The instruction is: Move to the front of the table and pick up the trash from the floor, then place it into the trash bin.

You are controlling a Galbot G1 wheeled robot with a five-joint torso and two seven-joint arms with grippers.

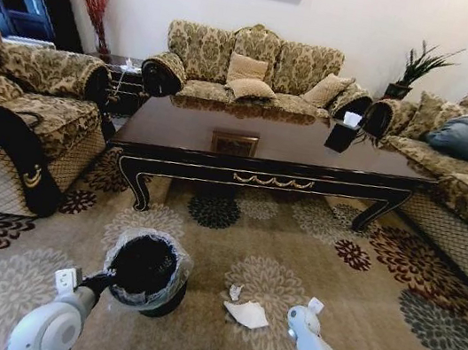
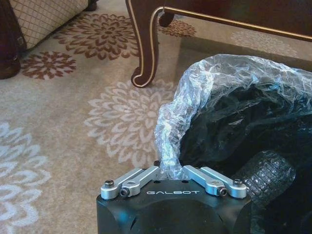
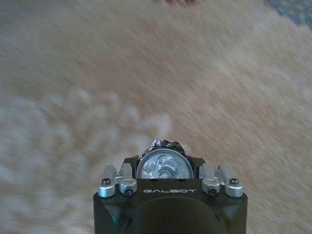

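The trash bin, black with a crinkled grey liner, stands on the carpet before the table. My left gripper is shut on the bin's near rim, pinching the liner. The trash lies just right of the bin: a crumpled white paper and a smaller white scrap. My right gripper hangs a little right of the paper, over bare carpet. Its fingers are closed on a metal can, which it holds.
Sofas ring the table on three sides, with an armchair on the left. A black tissue box sits on the table. A carved table leg stands close beyond the bin. Floral carpet spreads to the right.
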